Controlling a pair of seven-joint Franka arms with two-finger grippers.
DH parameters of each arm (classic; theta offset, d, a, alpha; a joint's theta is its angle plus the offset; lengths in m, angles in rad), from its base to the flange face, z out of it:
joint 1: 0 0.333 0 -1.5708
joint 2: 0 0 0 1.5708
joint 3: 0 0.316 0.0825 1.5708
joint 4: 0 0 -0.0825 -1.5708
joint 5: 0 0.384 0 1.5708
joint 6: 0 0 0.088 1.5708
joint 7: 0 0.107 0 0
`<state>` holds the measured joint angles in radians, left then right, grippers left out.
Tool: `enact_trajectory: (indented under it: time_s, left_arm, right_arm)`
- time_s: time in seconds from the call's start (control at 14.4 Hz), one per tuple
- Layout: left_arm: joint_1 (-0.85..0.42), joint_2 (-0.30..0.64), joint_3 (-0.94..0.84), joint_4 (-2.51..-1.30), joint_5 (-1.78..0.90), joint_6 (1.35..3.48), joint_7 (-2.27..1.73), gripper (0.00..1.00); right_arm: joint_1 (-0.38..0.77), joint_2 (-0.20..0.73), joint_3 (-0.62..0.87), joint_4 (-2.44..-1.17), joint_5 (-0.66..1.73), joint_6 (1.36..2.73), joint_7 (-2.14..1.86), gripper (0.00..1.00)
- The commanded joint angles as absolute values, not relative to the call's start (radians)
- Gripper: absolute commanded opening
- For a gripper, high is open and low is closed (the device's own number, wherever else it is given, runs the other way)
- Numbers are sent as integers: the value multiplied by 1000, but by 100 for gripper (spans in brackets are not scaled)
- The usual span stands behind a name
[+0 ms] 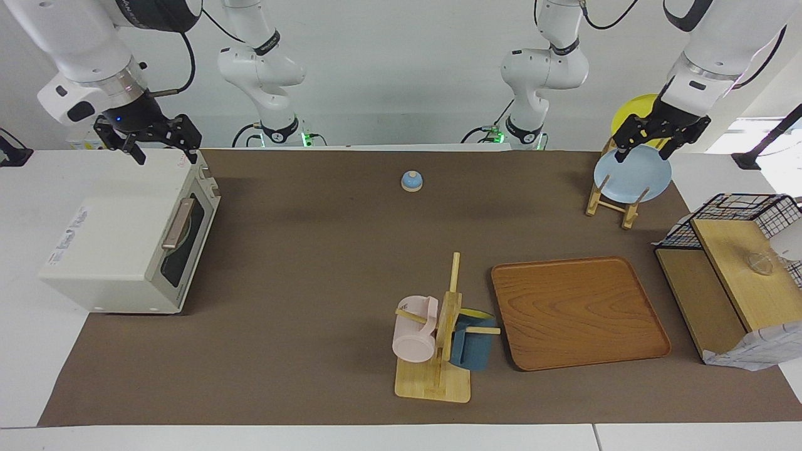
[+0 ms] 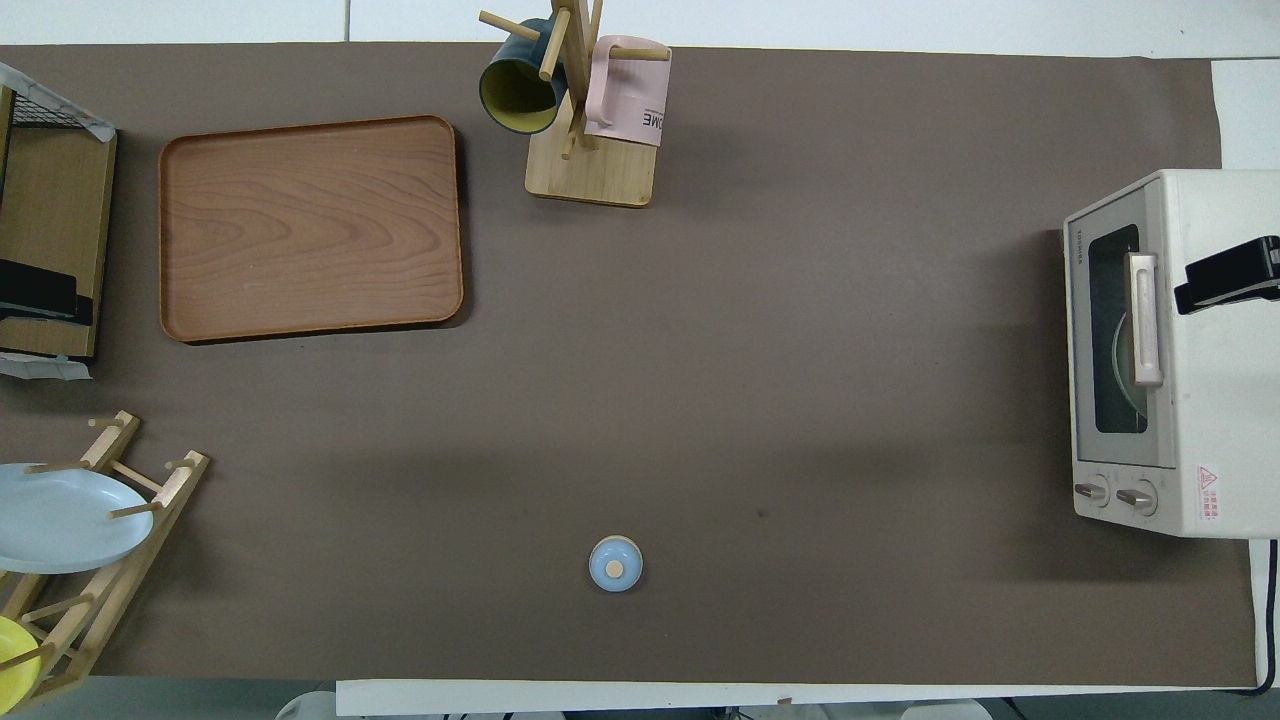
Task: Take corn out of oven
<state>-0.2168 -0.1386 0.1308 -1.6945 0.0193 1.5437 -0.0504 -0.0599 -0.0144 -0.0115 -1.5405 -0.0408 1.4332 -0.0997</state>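
The cream-white oven point(image 1: 119, 244) stands at the right arm's end of the table, and it also shows in the overhead view point(image 2: 1200, 350). Its dark glass door with the tan bar handle point(image 1: 177, 223) is shut. The corn is hidden; only a pale curved rim shows through the glass. My right gripper point(image 1: 164, 149) hangs open and empty over the oven's top. Its tip shows in the overhead view point(image 2: 1228, 275). My left gripper point(image 1: 648, 149) waits open and empty high up by the wire basket point(image 1: 611, 200). Its tip shows in the overhead view point(image 2: 40, 292).
A small blue bell point(image 1: 411, 181) sits mid-table near the robots. A mug tree point(image 1: 446, 326) with a pink and a blue mug stands beside a wooden tray point(image 1: 576, 313). The rack holds a light blue plate point(image 1: 633, 178) and a yellow plate point(image 1: 639, 106). A black wire basket point(image 1: 745, 216) stands at the left arm's end.
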Motion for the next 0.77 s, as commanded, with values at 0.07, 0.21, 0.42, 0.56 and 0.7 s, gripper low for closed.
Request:
enact_trajectory:
  time_s: [0.07,0.21,0.42,0.56,0.7]
  left_arm:
    - [-210,-152,133,-1695,38,1529,-57,100]
    - [-204,-153,141,-1695,38,1528,-58,100]
    - [-202,-152,144,-1695,38,1528,-58,100]
    - [-202,-152,143,-1695,38,1528,-58,100]
    - [-202,-152,143,-1695,38,1526,-58,100]
  right_arm:
    - [-60,-38,-14,-1572,-21,1431,-84,100]
    - [-57,-38,-12,-1574,-23,1431,-84,100]
    - [-58,-46,-12,-1591,-23,1436,-90,100]
    - [-70,-49,-12,-1597,-23,1437,-122,57]
    - [-81,-70,-17,-1652,-21,1491,-193,25]
